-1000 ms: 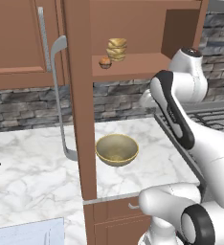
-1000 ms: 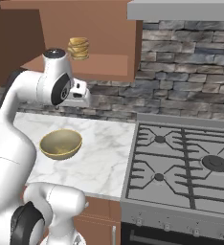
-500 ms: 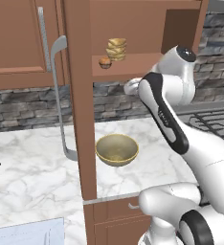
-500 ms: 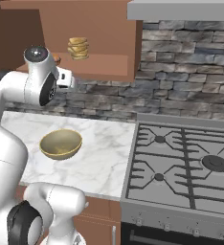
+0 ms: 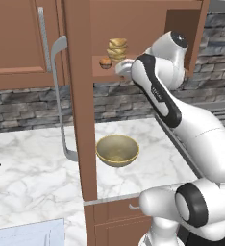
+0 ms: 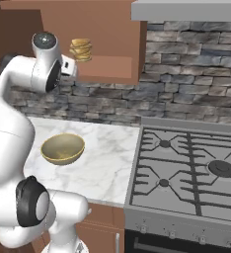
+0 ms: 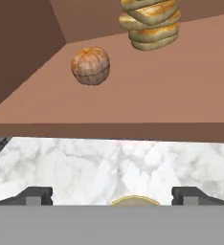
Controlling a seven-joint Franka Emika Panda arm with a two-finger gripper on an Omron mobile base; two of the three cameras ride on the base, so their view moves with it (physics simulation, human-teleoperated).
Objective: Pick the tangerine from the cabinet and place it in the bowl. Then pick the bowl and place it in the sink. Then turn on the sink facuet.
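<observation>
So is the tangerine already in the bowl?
No, the tangerine sits on the cabinet shelf beside the bread stack, and the bowl is empty.

- The cabinet stands open, its door edge-on with a curved grey handle
- On its shelf, the tangerine sits just left of a stack of tan rings
- The arm's hand end reaches to the shelf edge
- The bowl rests upright on the marble counter below

Grey stone wall behind white marble counter. Grey stove on the right, grey hood above. Brown wood doors up left.
</observation>
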